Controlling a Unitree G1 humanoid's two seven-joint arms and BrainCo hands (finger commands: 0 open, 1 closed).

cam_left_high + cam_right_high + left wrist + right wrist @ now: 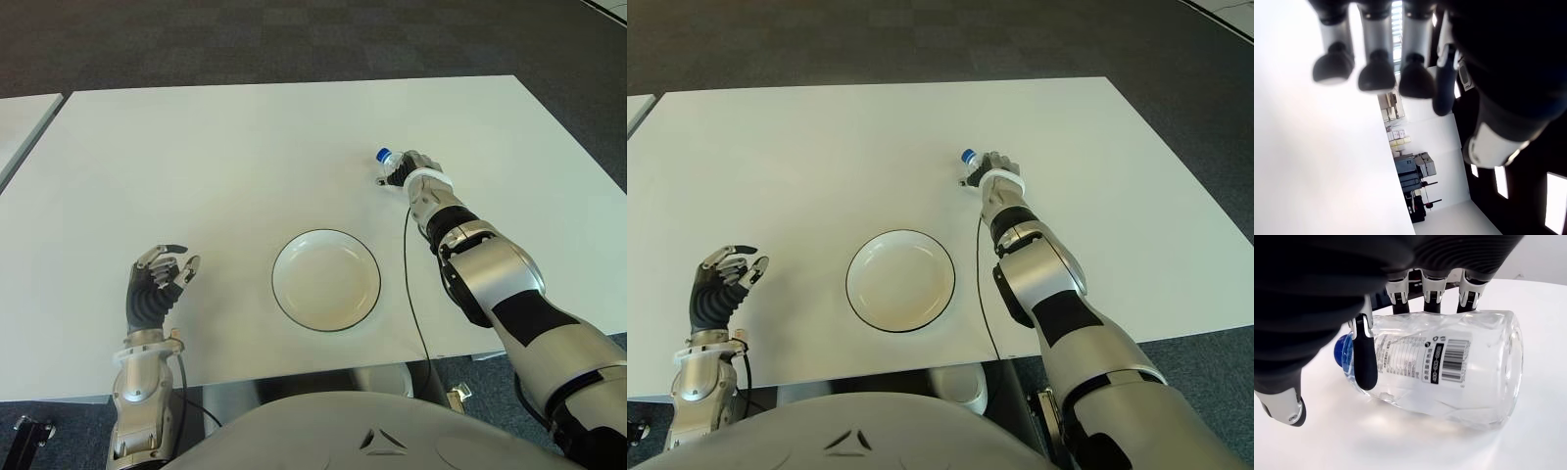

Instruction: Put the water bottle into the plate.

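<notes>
The clear water bottle (1449,367) with a blue cap (384,154) lies on its side on the white table (245,157), behind and to the right of the plate. My right hand (407,168) covers it from above, fingers (1430,289) curled over its far side and one finger across its neck. The bottle still touches the table. The white plate (326,280) with a dark rim sits in the middle near the front edge, with nothing on it. My left hand (157,284) shows at the front left of the plate, fingers loosely bent and holding nothing.
A black cable (409,274) runs from my right wrist along the table past the plate's right side. A second table edge (20,122) shows at the far left. Dark carpet (294,39) lies beyond the table.
</notes>
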